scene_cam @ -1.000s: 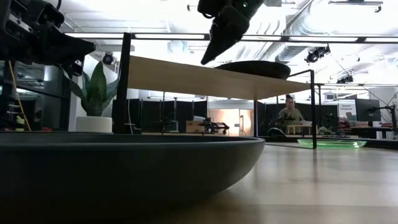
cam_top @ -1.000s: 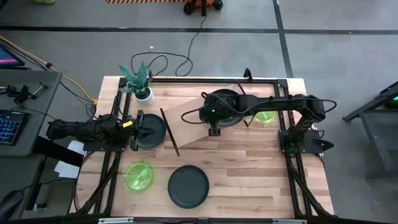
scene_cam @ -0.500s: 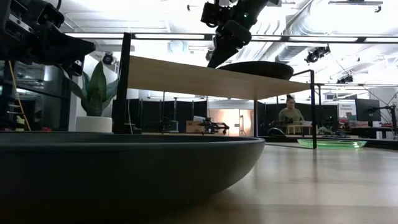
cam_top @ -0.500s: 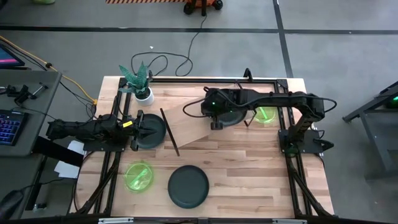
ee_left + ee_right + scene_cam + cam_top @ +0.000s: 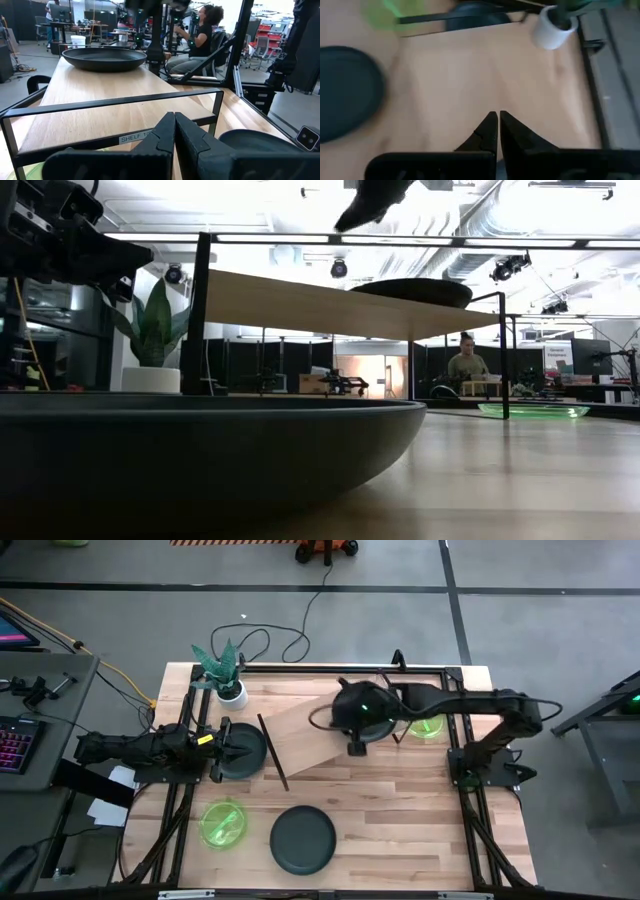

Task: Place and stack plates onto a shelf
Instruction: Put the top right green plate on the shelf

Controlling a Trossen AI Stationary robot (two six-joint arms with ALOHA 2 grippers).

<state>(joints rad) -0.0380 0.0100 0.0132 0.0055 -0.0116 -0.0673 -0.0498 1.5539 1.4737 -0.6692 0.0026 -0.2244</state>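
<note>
Since a moment ago, the right tool (image 5: 337, 728) has risen off the dark plate (image 5: 412, 291) it hovered at, and that plate now sits alone on the shelf (image 5: 300, 302); the left arm has not shifted.

At the left side of the surface (image 5: 400, 810), the left tool (image 5: 222, 748) rests with its fingers (image 5: 170, 137) pressed together, empty, raised above a second dark plate (image 5: 243, 752). A white pot with a green plant (image 5: 226, 675) stands at the back left corner. A green plate (image 5: 222, 821) lies near the front left, with a third dark plate (image 5: 302, 838) just to its right, apart from it.

Seen from above, the shelf runs with its long axis left to right across the middle of the surface, its top flat and level on thin black legs. The right arm stretches over it from the right, covering the shelf plate from above. Its fingers (image 5: 492, 131) are closed together and hold nothing. Another green plate (image 5: 427, 726) lies on the surface under the arm, toward the right.
</note>
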